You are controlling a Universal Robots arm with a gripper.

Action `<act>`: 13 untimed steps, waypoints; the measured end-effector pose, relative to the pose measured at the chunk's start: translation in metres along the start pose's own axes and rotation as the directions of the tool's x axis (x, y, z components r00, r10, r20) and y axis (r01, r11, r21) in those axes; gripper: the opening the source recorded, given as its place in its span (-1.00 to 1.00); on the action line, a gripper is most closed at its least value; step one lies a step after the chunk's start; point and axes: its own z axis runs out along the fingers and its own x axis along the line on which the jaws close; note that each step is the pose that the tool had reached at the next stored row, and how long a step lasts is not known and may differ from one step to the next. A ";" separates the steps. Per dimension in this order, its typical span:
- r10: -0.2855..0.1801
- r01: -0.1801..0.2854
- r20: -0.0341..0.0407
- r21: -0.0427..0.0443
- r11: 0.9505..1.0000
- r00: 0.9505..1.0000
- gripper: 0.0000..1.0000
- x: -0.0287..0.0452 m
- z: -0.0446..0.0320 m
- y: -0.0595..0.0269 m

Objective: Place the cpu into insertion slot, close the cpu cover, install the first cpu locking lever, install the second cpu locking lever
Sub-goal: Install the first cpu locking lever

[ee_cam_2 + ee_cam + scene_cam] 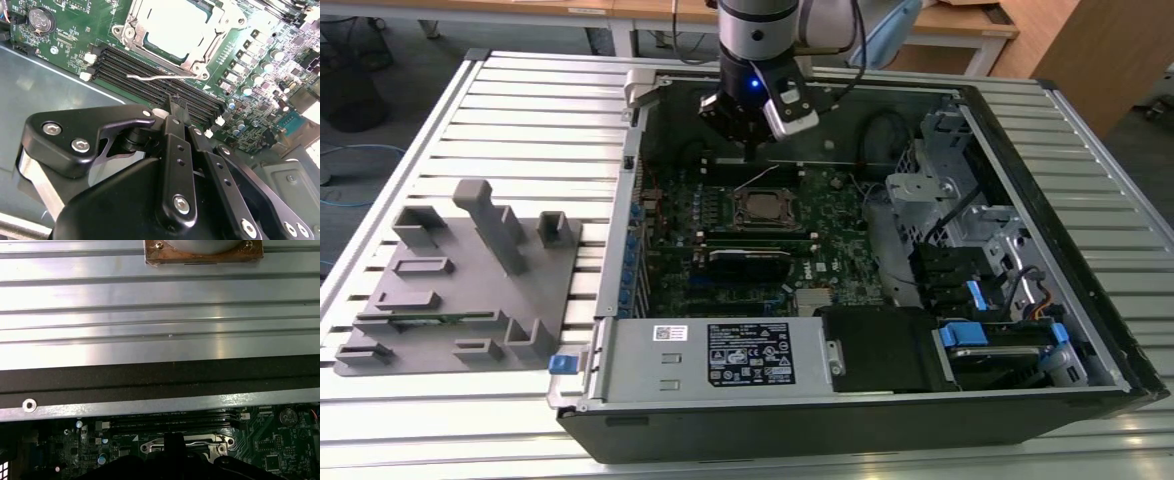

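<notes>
The cpu (167, 25), with a pale metal top, lies in the insertion slot (739, 210) on the green board. The silvery cpu cover (200, 54) lies flat around it, its window showing the chip. A thin wire locking lever (150, 77) sticks out loose over the memory slots; in the exterior view it stands raised (757, 180) beside the socket. My gripper (176, 104) hangs just above the board's far side, a short way from that lever, fingers shut together and empty. In the exterior view my gripper (754, 152) is over the far memory slots.
The open computer case (607, 300) lies on a slatted metal table (160, 315). A labelled power supply box (720, 355) fills the near side, and drive cages with cables (947, 210) the exterior view's right. A grey fixture (454, 280) sits outside the case. Long memory slots (125, 62) run next to the socket.
</notes>
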 end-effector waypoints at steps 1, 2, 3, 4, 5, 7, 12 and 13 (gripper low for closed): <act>0.000 0.000 0.000 0.000 1.000 1.000 -0.79 0.0000 0.0004 -0.0001; 0.000 0.000 0.000 0.000 1.000 1.000 -0.79 0.0001 0.0010 -0.0002; 0.000 0.000 0.000 0.000 1.000 1.000 -0.79 0.0001 0.0015 -0.0002; 0.000 0.000 0.000 0.000 1.000 1.000 -0.79 0.0001 0.0020 -0.0003; 0.000 0.000 0.000 0.000 1.000 1.000 -0.79 0.0001 0.0024 -0.0004; 0.000 0.000 0.000 0.001 1.000 1.000 -0.79 0.0002 0.0026 -0.0004; 0.000 0.000 0.000 0.000 1.000 1.000 -0.79 0.0002 0.0040 -0.0006; 0.000 0.000 0.000 0.000 1.000 1.000 -0.79 0.0000 0.0044 -0.0007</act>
